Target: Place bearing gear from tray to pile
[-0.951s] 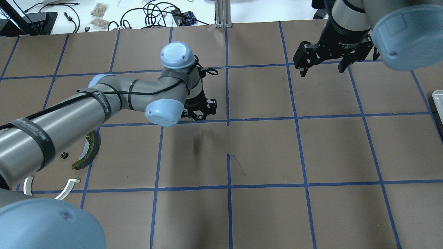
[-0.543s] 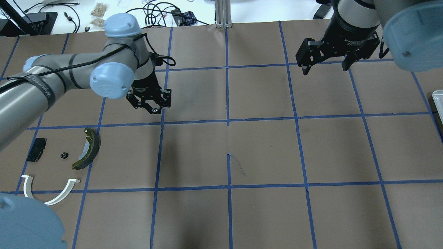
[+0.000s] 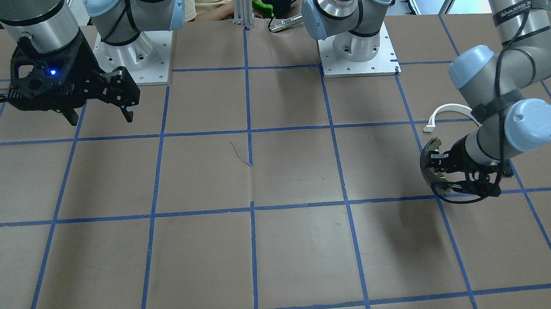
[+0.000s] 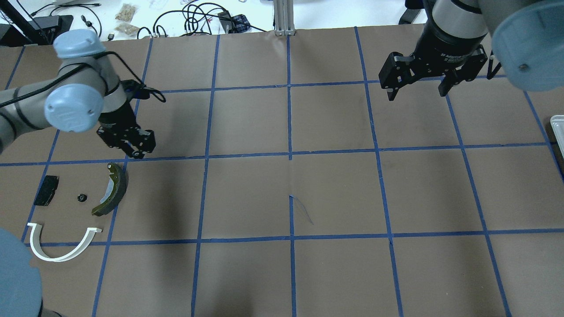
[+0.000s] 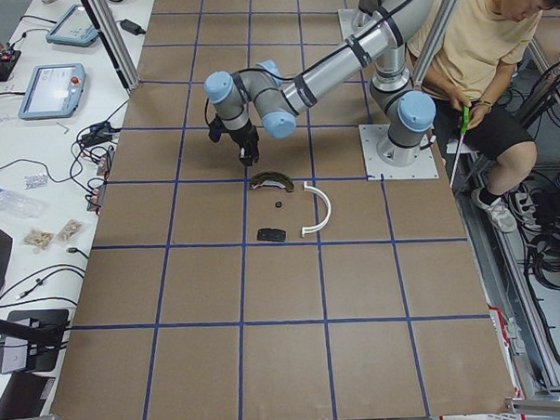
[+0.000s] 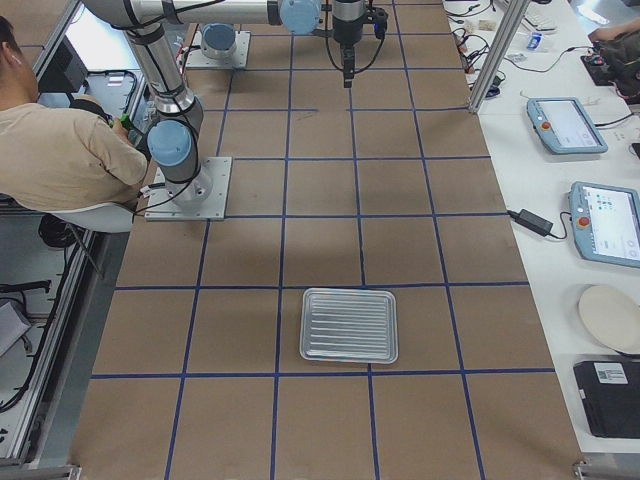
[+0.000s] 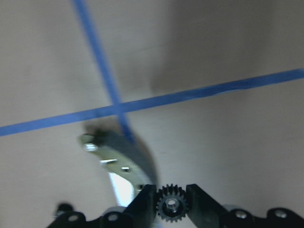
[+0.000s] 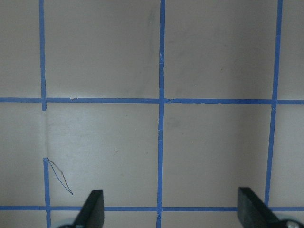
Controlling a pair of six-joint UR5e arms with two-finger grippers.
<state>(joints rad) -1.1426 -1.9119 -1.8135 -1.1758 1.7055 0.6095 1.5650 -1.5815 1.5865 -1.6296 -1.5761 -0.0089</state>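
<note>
Left wrist-mounted view: my left gripper [image 7: 171, 213] is clamped on the small black toothed bearing gear [image 7: 171, 205], which is pinched between both fingertips above the table. One end of the dark curved brake shoe [image 7: 124, 164] lies just beyond them. Overhead exterior view: I hold the gear just past the far end of that shoe, at the edge of the pile [image 4: 75, 207]. The small black rectangular pad [image 4: 46, 196] and the white half-ring arch [image 4: 61, 246] lie nearer my base. My right gripper [image 4: 416, 94] hangs well apart, its jaws spread wide. Exterior right view: the ribbed silver metal tray [image 6: 350, 325] sits flat at the table's right end, far from the gear.
</note>
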